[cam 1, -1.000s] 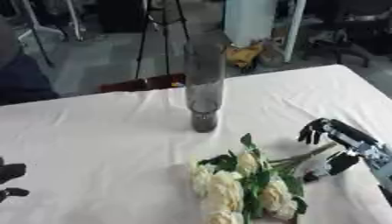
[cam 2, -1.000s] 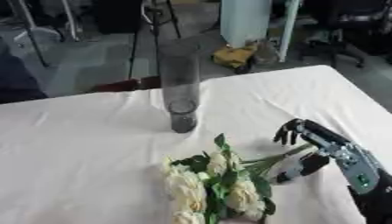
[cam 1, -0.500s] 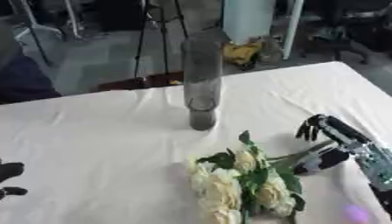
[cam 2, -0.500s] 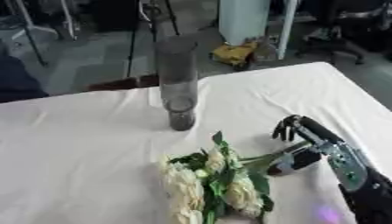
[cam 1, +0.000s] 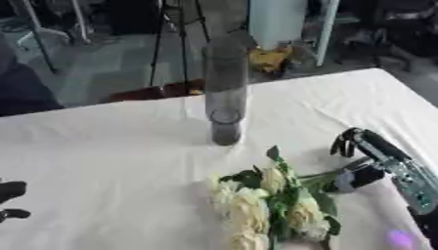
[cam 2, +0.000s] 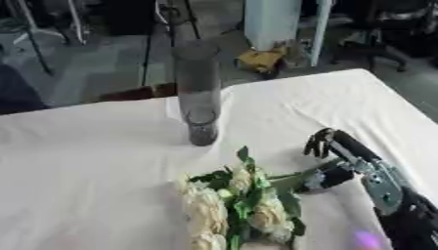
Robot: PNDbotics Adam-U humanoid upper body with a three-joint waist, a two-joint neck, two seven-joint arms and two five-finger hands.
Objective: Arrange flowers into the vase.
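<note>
right now a bunch of cream flowers with green leaves lies flat on the white surface, its blooms toward the near edge and its stems running up and to the right. the right hand comes in from the right side and sits at those stem ends; its thumb is against the stems and its fingers curl above them, so it seems to be still closing around the stems, though the blur leaves the contact itself uncertain. the tall clear vase stands upright further back on the surface, near the middle, well apart from the flowers and with nothing in it that can be made out. the left hand shows only as dark fingertips at the lower left edge, held above the surface; whether it is spread or curled cannot be told. beyond the far edge are tripod legs and a grey floor.
</note>
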